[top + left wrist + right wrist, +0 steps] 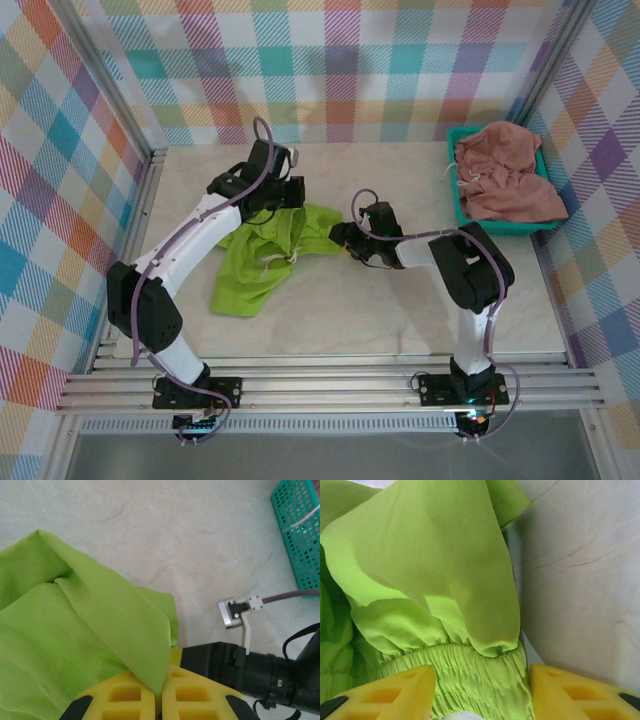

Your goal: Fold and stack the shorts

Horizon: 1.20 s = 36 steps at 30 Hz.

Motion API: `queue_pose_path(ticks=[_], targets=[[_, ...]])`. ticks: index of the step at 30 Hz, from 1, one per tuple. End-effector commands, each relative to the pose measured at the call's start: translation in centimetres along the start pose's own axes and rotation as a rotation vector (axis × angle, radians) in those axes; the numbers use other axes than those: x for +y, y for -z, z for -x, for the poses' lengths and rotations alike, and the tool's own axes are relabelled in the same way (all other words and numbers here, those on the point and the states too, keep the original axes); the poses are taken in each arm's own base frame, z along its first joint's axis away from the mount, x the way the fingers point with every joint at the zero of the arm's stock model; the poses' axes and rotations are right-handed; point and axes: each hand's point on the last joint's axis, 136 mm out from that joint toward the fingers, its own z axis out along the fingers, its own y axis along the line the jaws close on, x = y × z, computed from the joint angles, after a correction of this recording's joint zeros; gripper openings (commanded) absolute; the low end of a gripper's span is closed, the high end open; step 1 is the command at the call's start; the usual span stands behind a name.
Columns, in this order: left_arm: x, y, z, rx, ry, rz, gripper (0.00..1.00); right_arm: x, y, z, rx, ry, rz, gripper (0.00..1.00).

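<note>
Pinching a fold of the green shorts point(75, 630), the left claw point(161, 692) is shut tight in its wrist view; overhead it sits at the cloth's 12 o'clock edge. The right claw point(482, 700) straddles the elastic waistband point(470, 675), half-wide; whether it squeezes I cannot tell. Overhead it sits at 3 o'clock. The basket point(455, 200), at 2 o'clock, holds the pink shorts point(505, 175).
</note>
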Motion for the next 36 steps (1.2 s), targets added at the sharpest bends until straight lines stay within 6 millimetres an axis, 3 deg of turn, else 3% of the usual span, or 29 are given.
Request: queue_pose_path(ticks=[1,7,12,18,20,27,32,36], targets=[[-1.6,3.2,3.6,-0.105,0.014,-0.068,0.00,1.7,-0.3,-0.4,0.002,-0.004,0.088,0.53],[-2.0,3.2,4.0,-0.105,0.027,-0.091,0.00,2.1,-1.0,-0.7,0.008,-0.021,0.115,0.46],[-1.8,3.6,3.9,-0.111,0.029,-0.089,0.00,2.2,-1.0,0.0,-0.032,-0.017,0.118,0.29],[-1.8,6.0,5.0,-0.164,0.033,-0.106,0.00,3.5,-0.8,0.8,-0.049,0.006,0.137,0.00],[-1.4,7.1,5.5,-0.187,0.037,-0.099,0.00,4.5,-0.3,1.3,-0.058,0.033,0.125,0.00],[1.6,11.2,7.3,-0.278,0.065,-0.047,0.00,12.3,1.2,6.0,-0.116,0.214,0.116,0.00],[4.4,14.2,9.9,-0.349,0.093,0.013,0.00,21.1,1.4,11.3,-0.154,0.316,0.193,0.00],[6.0,18.6,13.6,-0.449,0.094,0.078,0.00,28.5,2.3,16.3,-0.223,0.354,0.294,0.00]])
